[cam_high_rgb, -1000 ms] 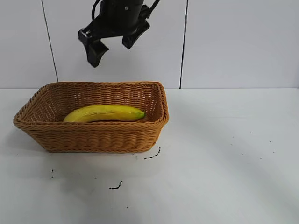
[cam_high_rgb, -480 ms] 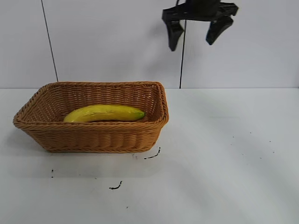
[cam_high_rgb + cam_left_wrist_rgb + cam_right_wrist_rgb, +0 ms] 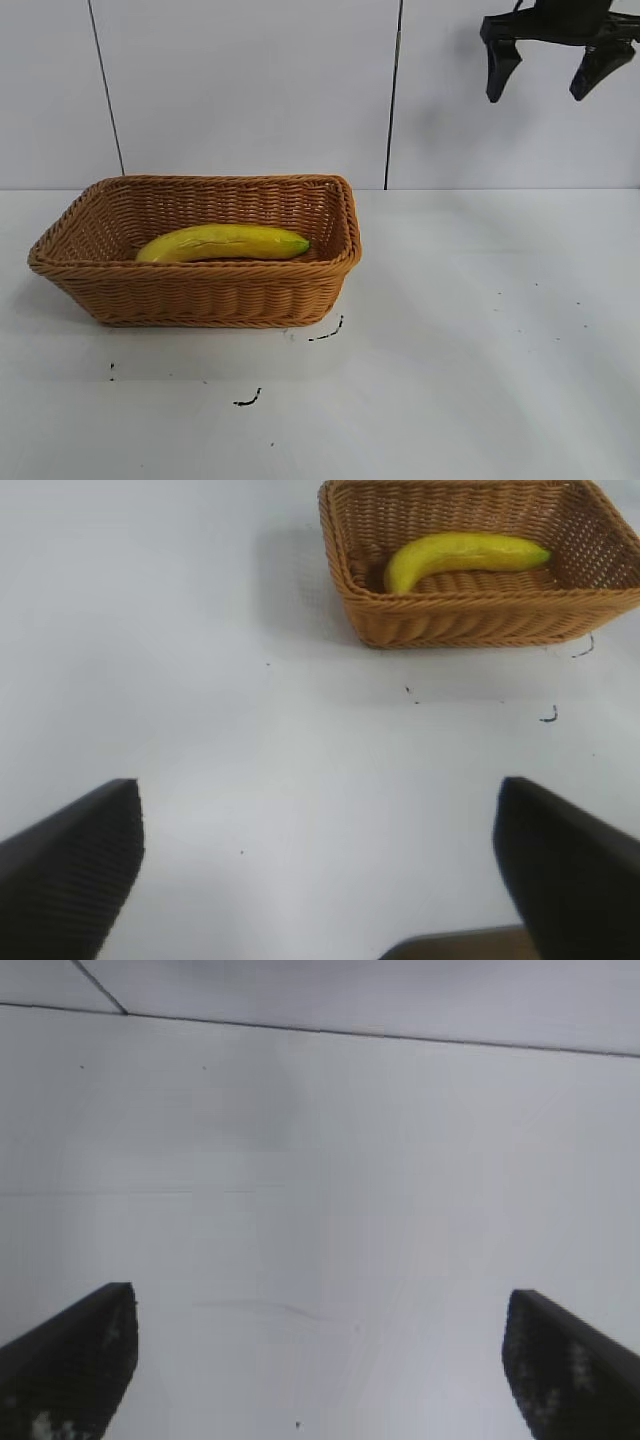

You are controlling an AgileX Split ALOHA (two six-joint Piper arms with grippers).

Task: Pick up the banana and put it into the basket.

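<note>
The yellow banana (image 3: 224, 242) lies lengthwise inside the tan wicker basket (image 3: 200, 292) at the table's left; both also show far off in the left wrist view, the banana (image 3: 462, 556) in the basket (image 3: 460, 620). My right gripper (image 3: 545, 80) hangs open and empty high at the upper right, in front of the wall and well away from the basket. In its wrist view its gripper (image 3: 320, 1310) has only bare table between the fingers. My left gripper (image 3: 320, 810) is open and empty above bare table, far from the basket, and out of the exterior view.
The white table (image 3: 480, 330) carries small black marks (image 3: 328, 330) in front of the basket. A white panelled wall with dark seams (image 3: 393, 95) stands behind. A brown edge (image 3: 450, 945) shows near the left gripper.
The right gripper has swung from above the basket's far side across to the upper right, staying open. The banana and basket have not moved.
</note>
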